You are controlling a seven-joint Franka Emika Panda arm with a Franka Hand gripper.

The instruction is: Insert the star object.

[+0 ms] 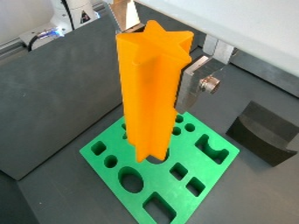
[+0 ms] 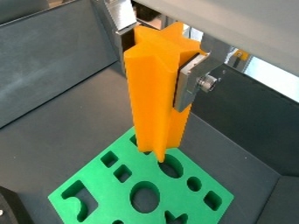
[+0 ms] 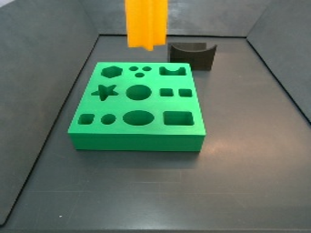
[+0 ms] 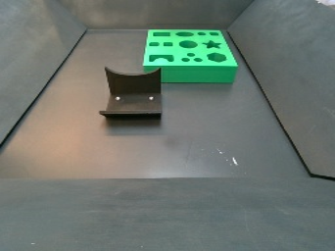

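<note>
My gripper (image 1: 158,66) is shut on the star object (image 1: 149,87), a tall orange prism with star-section sides, held upright; both also show in a wrist view (image 2: 155,70) (image 2: 158,96). A silver finger (image 2: 187,83) presses one side. The prism hangs above the green block (image 1: 176,179), with its lower end clear of the small round holes in both wrist views (image 2: 117,188). In a side view only the prism's lower part (image 3: 145,23) shows, above the far edge of the block (image 3: 134,132), clear of the star hole (image 3: 105,91). Another side view shows the block (image 4: 216,71) only.
The dark fixture (image 3: 192,55) stands on the floor just beyond the block's far right corner; it also shows in a side view (image 4: 131,93) and a wrist view (image 1: 268,131). Dark sloping walls enclose the floor (image 3: 243,173).
</note>
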